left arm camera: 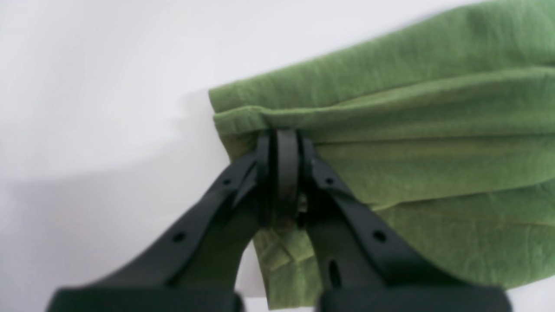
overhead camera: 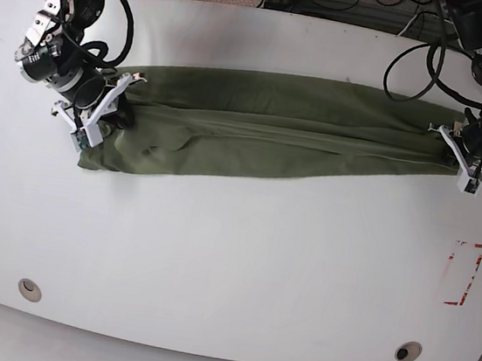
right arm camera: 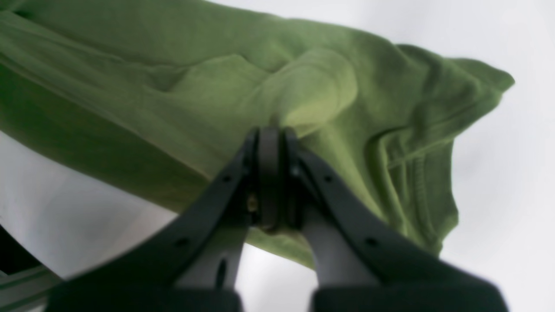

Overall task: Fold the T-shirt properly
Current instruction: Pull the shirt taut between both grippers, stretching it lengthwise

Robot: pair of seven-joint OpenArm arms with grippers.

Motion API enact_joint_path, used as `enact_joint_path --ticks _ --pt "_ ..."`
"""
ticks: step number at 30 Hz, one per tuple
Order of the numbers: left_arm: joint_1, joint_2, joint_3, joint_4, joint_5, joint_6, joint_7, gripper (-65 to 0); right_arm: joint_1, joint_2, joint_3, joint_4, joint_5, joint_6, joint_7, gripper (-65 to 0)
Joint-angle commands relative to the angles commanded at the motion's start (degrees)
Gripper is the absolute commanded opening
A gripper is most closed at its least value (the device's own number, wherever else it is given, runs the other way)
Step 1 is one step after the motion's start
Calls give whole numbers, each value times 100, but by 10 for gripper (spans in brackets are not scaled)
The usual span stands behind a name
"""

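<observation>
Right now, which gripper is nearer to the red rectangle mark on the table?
Left. The left gripper pinches the T-shirt end just above the red mark; the right gripper holds the opposite end, far across the table.

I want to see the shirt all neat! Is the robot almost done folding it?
Not yet. The olive-green cotton T-shirt already lies as a long narrow band across the white table. The left gripper and right gripper each pinch one end. Folding the band into a compact rectangle is left.
</observation>
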Motion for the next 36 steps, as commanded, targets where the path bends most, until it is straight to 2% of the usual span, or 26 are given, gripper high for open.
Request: enact_joint_path --ticks 9,11,14,17,20,22,26,27,28,32,36 --pt "0 -97 9 -18 0 0 0 -650 -123 35 0 -378 0 0 0 -640" --pt "0 -97 9 0 0 0 0 -650 -158 97 -9 -448 0 0 0 -614" --pt "0 -114 9 0 0 0 0 -650 -176 97 -9 -484 -9 0 0 -506" --pt "0 -114 9 9 0 0 0 -650 -193 105 9 -466 -9 0 0 -330" --pt "0 -114 9 9 -18 0 0 -650 -202 123 44 -440 26 0 0 -187" --pt "0 -114 9 26 -26 -9 0 -650 -202 105 220 -352 53 0 0 -140" --pt "-97 -105 9 141 -35 -123 0 -647 -202 0 484 35 167 0 0 -157" --pt "-123 -105 0 193 -35 -259 18 -633 -193 -44 501 158 237 0 0 -168" --pt "-132 -97 0 237 -35 -259 18 -619 -176 -62 510 237 281 0 0 -174" --pt "-141 -79 -18 492 -35 -259 26 -519 -149 -132 501 431 501 0 0 -208" --pt "-149 35 -35 914 -35 -259 26 -388 -9 -369 404 422 589 0 0 -274"
